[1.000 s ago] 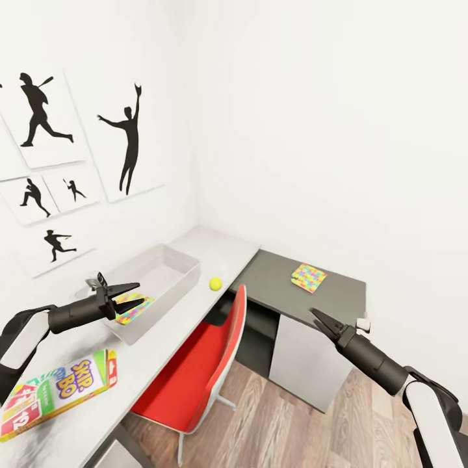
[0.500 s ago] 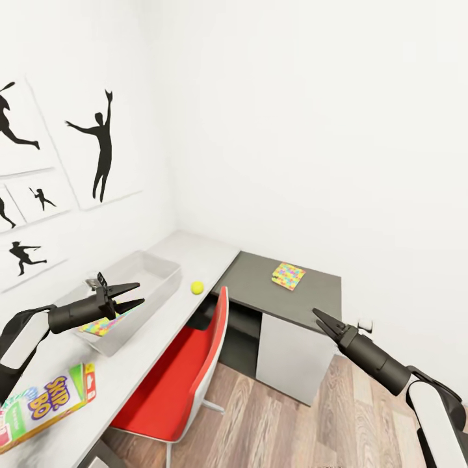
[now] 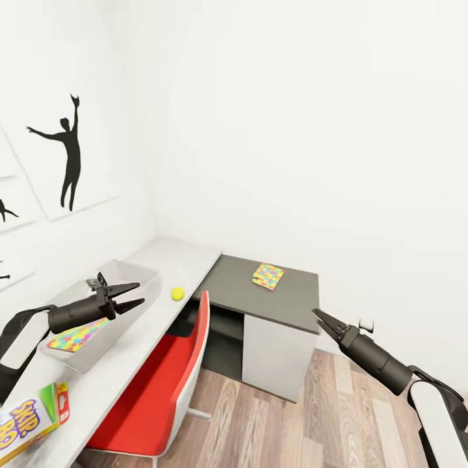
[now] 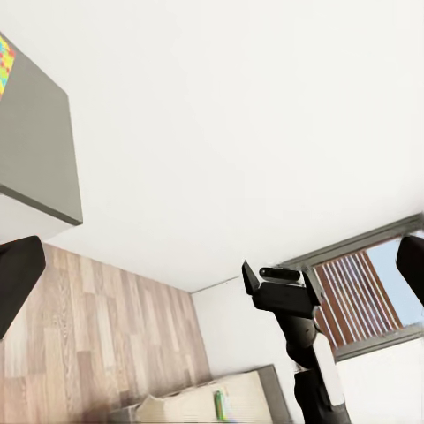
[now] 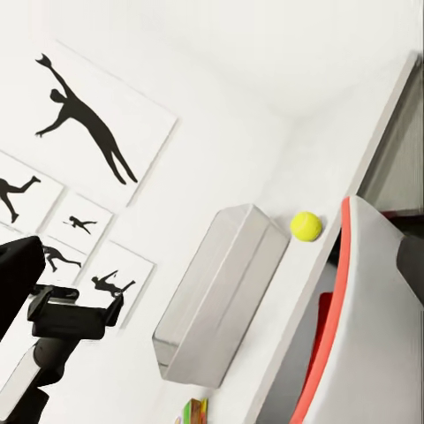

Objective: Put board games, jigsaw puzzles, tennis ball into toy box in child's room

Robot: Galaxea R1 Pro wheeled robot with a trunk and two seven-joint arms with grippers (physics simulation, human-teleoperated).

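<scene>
Head view: left gripper (image 3: 130,296) empty, fingers parted, hovering over the toy box (image 3: 133,276) at 9 o'clock. One jigsaw puzzle (image 3: 77,338) lies in the box; second puzzle (image 3: 268,275) on the dark desk (image 3: 286,305) at 5. Tennis ball (image 3: 177,294) on the table (image 3: 188,260) beside the box. Skip-Bo box (image 3: 29,419) at 8. Right gripper (image 3: 320,317) empty, fingers parted, at 4.

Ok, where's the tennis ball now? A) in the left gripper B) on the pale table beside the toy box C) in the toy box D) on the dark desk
B: the tennis ball sits on the pale table, just past the toy box end, apart from it.
</scene>
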